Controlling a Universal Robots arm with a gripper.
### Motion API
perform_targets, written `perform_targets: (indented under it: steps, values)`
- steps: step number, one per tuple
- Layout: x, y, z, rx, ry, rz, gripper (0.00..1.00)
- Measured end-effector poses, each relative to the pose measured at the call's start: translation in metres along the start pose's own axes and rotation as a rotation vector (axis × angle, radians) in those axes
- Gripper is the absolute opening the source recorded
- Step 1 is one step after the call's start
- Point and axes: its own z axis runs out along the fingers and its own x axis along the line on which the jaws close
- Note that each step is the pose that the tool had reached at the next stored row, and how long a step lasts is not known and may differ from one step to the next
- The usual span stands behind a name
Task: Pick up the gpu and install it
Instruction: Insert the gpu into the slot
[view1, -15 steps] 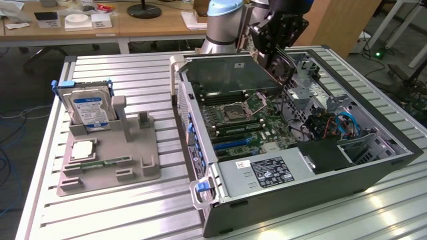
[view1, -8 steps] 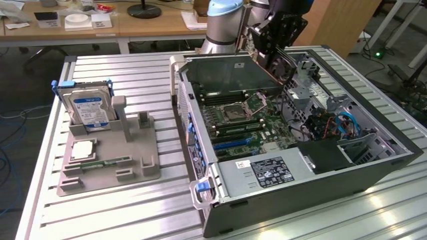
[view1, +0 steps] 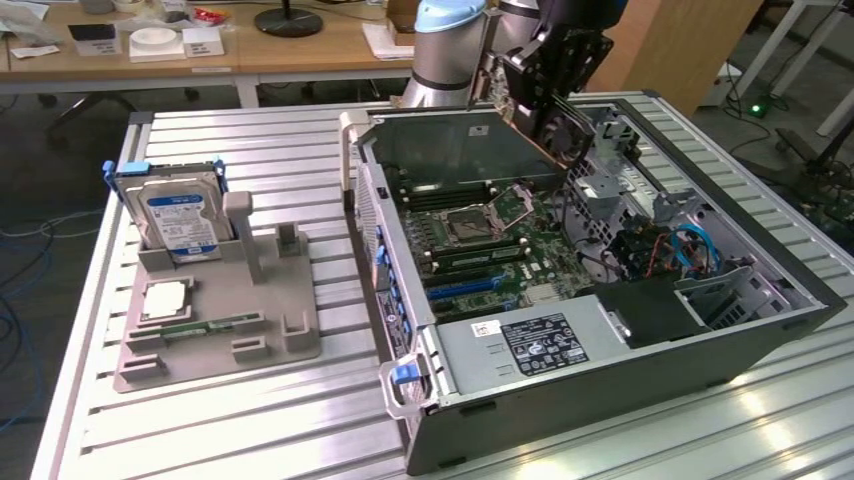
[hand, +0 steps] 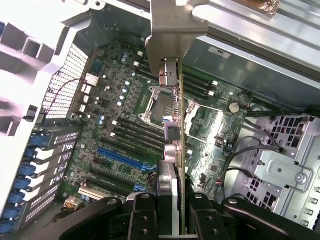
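My gripper (view1: 541, 80) hangs over the far end of the open computer case (view1: 601, 380), shut on the gpu (view1: 551, 120). In the wrist view the gpu (hand: 175, 130) shows edge-on, a thin dark card with connectors along its edge and a silver end bracket (hand: 172, 30) at its far end. It is pinched between my black fingers (hand: 142, 215), and the gripper (hand: 173, 212) holds it above the green motherboard (hand: 120, 120). The card is apart from the board, over the CPU socket (hand: 160, 107) and past the blue slot (hand: 120, 157).
A grey fixture tray (view1: 267, 345) on the exterior view's left carries a hard drive (view1: 180, 220), a square CPU chip (view1: 167, 298) and a memory stick (view1: 200, 327). Inside the case are a power supply (view1: 534, 345), blue cables (view1: 683, 245) and a drive cage (hand: 280, 170).
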Motion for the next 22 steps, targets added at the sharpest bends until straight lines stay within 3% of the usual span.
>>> perform_targets:
  steps: [22]
  values:
    - [0.0001,-0.0003,0.0,-0.0054,0.008,-0.167,0.28]
